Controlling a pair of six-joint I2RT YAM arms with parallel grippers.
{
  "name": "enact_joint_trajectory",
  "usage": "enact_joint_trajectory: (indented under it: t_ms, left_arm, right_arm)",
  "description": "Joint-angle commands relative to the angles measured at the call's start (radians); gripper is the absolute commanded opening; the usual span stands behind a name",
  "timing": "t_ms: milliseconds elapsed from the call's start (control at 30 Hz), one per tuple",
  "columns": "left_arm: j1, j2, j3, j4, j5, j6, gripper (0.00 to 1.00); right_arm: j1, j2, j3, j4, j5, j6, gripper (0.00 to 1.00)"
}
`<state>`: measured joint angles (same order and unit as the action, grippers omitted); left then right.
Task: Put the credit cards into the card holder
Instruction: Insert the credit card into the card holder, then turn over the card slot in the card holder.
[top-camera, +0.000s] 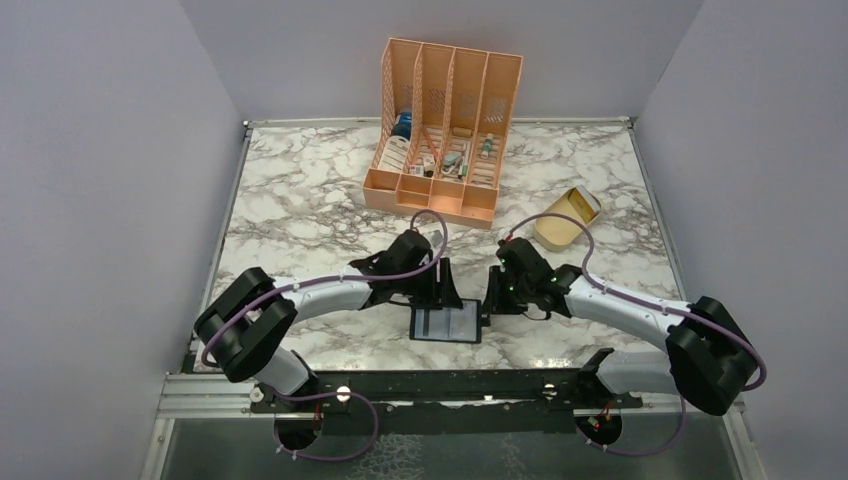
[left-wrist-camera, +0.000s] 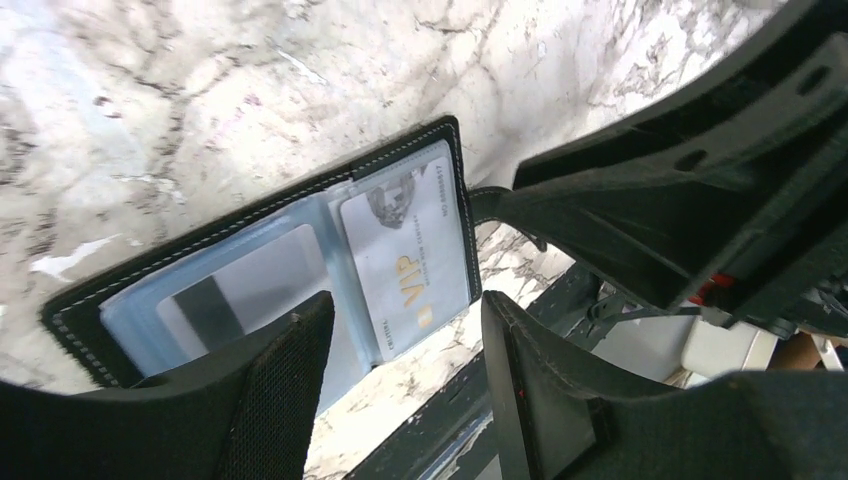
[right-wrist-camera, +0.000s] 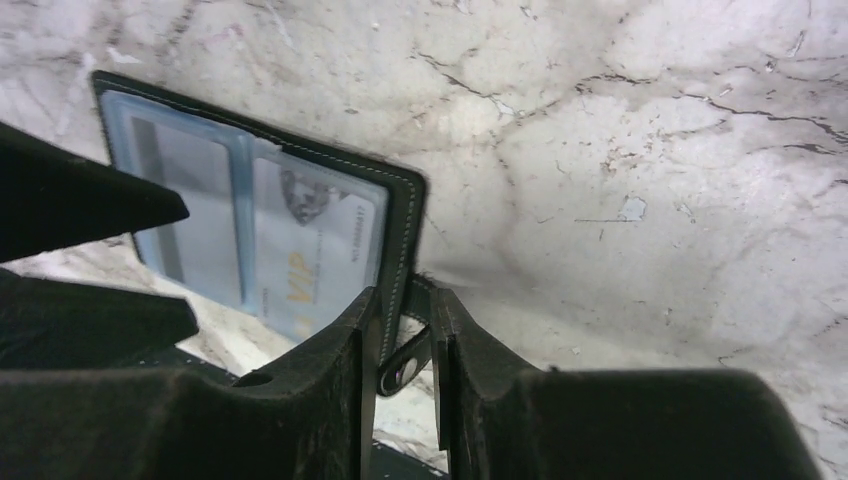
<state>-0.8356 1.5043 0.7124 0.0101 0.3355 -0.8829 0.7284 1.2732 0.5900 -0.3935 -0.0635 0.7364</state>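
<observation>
While the card holder (top-camera: 446, 323) lies open at lower centre on the desk (top-camera: 300, 200), VIP card (left-wrist-camera: 410, 255) pocketed, we see the left tool (left-wrist-camera: 405, 310) spread above it, the right tool (right-wrist-camera: 402, 300) narrowly parted astride its snap tab (right-wrist-camera: 405, 365), and judge it light, floppy, best pinned by that edge.

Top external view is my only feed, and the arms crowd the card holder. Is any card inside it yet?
Observer: Yes. The left wrist view shows a whitish VIP card tucked in the pocket nearest the snap tab of the open card holder.
Operator: What is the right claw doing there?
Observer: Its wrist view shows the snap tab sitting between the fingers of the right claw; whether it is pinched, I cannot tell.
</observation>
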Motion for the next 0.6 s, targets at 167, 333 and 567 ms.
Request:
enact_joint_trajectory:
  t_ms: [167,333,567]
  left_arm:
    - [0.171,-0.122,-0.039,-0.067,0.044,0.056,0.58]
    - [0.305,-0.177,-0.084,-0.063,0.16,0.081,0.58]
    - [0.407,-0.234,-0.145,-0.022,0.27,0.072,0.58]
  right_arm:
    - [0.026,-0.053,0.077,-0.007,-0.031,0.052,0.26]
    - [0.107,0.018,0.111,0.047,-0.041,0.101,0.26]
    - [0.197,0.177,0.2,0.099,-0.03,0.126,0.22]
